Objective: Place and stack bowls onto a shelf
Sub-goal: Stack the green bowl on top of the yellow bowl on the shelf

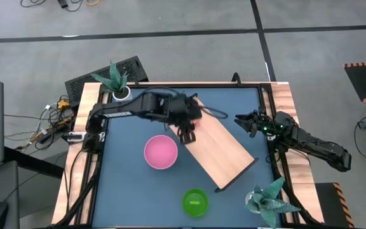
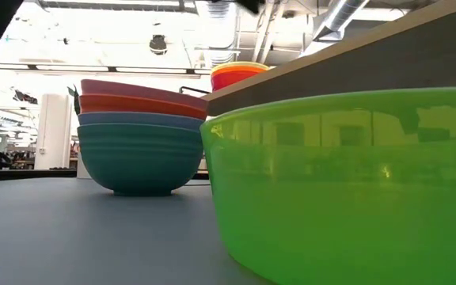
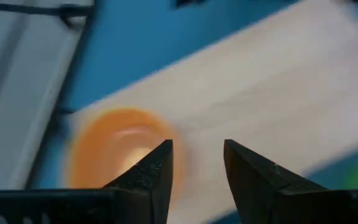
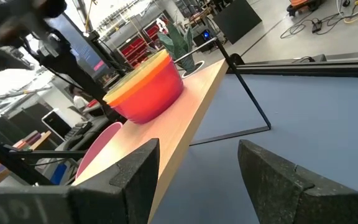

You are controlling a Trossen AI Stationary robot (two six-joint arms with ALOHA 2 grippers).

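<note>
A green bowl (image 2: 347, 186) sits closest to the low camera, filling the near part of that view; from above it stands on the blue counter (image 1: 126, 191) at the near edge, well apart from the shelf (image 1: 224, 152). Behind it, a stack of bowls (image 2: 139, 134) with teal at the bottom and pink on top rests on the counter just beside the shelf; the high view shows only its pink top. The shelf lies slantwise across the counter, and a short stack of red and yellow bowls (image 4: 146, 87) stands on its far end. The left pincer (image 1: 184, 130) hangs over that end of the shelf, its fingers apart and holding nothing, with the orange inside of a bowl blurred just beyond them in the left wrist view. The right pincer (image 1: 248, 121) waits at the right edge of the counter, beside the shelf, also apart and empty. The step in hand looks like the gap between one placement and the next pick: some bowls are shelved, while the tall stack and the green one are not. The next move probably calls for the left arm to swing over to the pink-topped stack, descend on one rim and close on a single bowl without dragging the ones beneath it.
</note>
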